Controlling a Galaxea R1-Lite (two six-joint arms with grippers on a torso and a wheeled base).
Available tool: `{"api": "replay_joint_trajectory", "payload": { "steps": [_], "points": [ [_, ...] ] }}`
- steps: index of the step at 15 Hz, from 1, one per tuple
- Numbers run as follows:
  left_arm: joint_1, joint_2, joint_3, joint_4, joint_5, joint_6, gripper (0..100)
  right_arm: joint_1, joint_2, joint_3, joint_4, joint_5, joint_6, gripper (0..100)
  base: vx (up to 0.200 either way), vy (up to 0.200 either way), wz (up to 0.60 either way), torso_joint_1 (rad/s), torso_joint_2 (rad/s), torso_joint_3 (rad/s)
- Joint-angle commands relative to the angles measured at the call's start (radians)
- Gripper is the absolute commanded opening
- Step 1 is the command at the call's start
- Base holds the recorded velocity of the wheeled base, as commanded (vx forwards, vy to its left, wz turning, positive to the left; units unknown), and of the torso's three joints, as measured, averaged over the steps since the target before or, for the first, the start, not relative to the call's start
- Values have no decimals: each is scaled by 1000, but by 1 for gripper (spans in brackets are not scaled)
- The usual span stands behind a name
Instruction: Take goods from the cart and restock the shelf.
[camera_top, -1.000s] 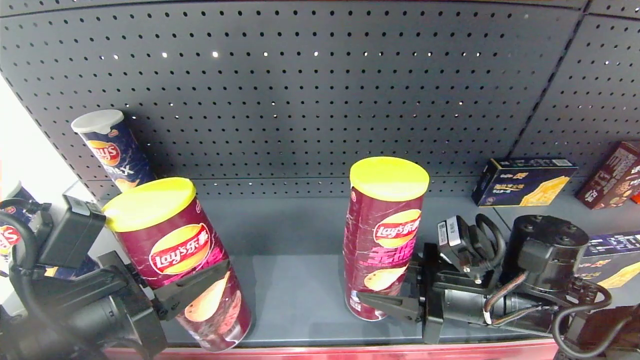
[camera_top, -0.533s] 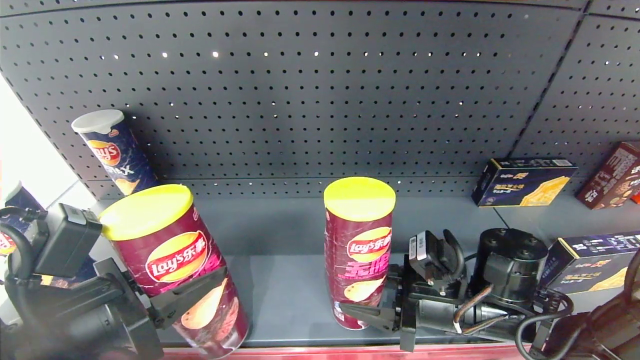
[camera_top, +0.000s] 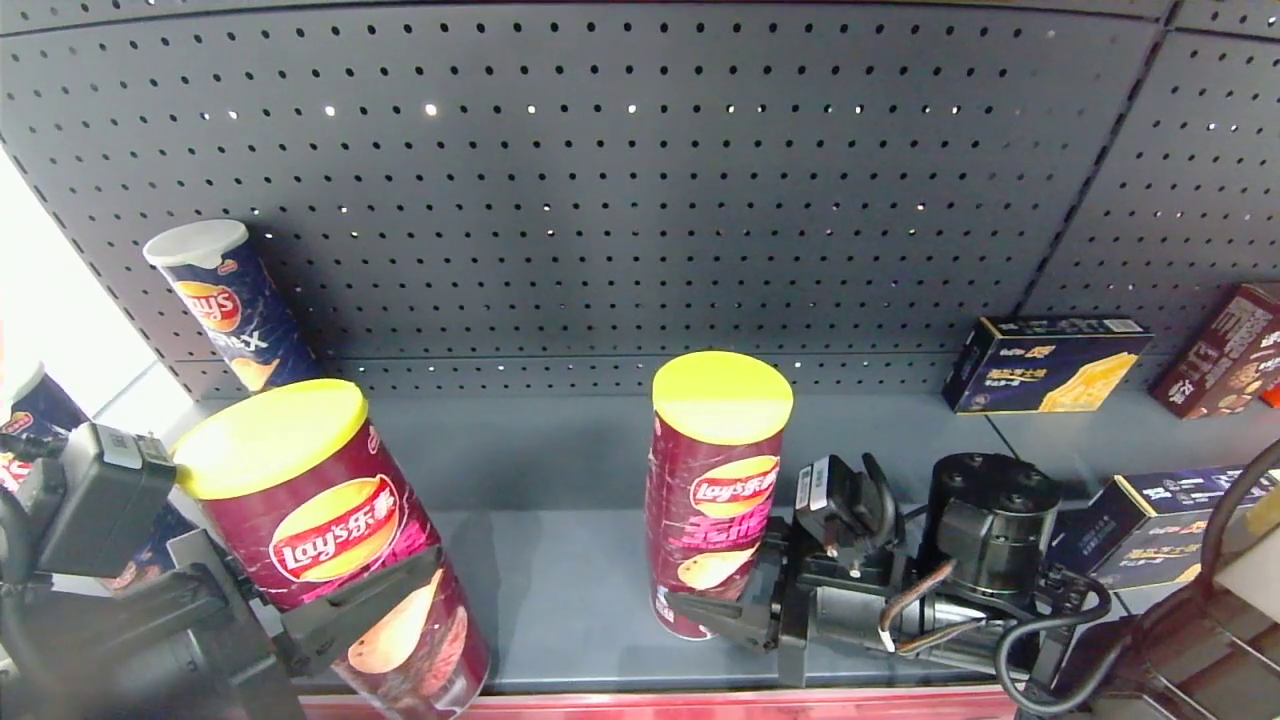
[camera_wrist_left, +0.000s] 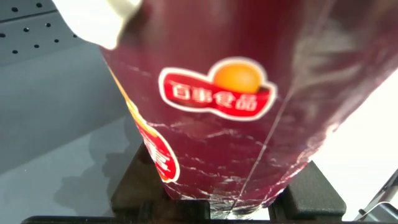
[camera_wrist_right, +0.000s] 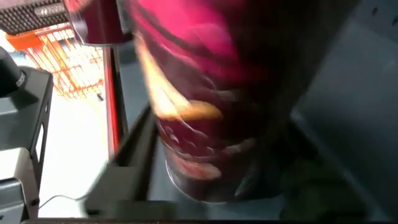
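The left maroon chip can (camera_top: 330, 530), topped with a yellow lid, is being held by the left gripper (camera_top: 340, 600) at the front left corner of the grey shelf board (camera_top: 570, 570). The gripper's fingers are being pressed onto the can's lower half, with one dark finger (camera_top: 400, 575) crossing the front of the label. The can is being carried tilted, its lid leaning to the left and its base lying over the red front strip (camera_top: 640, 705). Whether the base is touching the board cannot be told. In the left wrist view the same can (camera_wrist_left: 236, 118) is being squeezed between the dark pads (camera_wrist_left: 314, 199).

The right maroon chip can (camera_top: 715, 480), also yellow-lidded, is being released upright near the middle of the shelf board by the right gripper (camera_top: 720, 585), which is coming in from the right. Its fingers are being opened around the can's lower part, one finger (camera_top: 715, 612) in front and the other behind. The base is sitting low at the board, but contact cannot be confirmed. In the right wrist view the can (camera_wrist_right: 211, 118) is blurred, and an orange wire cart (camera_wrist_right: 68, 59) is being shown beyond the shelf edge.

A blue chip can (camera_top: 225, 295) with a pale lid is standing at the back left against the perforated back panel (camera_top: 640, 180), well apart from both maroon cans. A dark blue snack box (camera_top: 1050, 365) and a maroon box (camera_top: 1225, 345) are lying at the back right, and another dark blue box (camera_top: 1150, 525) is lying nearer the front.
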Motion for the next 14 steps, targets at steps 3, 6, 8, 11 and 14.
{"api": "replay_joint_trajectory", "payload": {
  "steps": [3,6,8,11,14],
  "points": [
    [0,-1,1,0,0,0,0,1,-5,6,-2,-3,0,100,0,0,0,0,0,0],
    [-2,0,-2,0,-1,0,0,1,-58,29,-2,-31,0,100,0,0,0,0,0,0],
    [-2,0,-4,0,-1,0,0,-4,-128,83,-1,-37,0,100,0,0,0,0,0,0],
    [-2,-1,1,0,0,0,0,-67,-334,184,7,-69,1,100,0,0,0,0,0,0],
    [-2,-1,-1,0,-1,0,0,-171,-536,201,61,-77,0,100,0,0,0,0,0,0]
  ]
}}
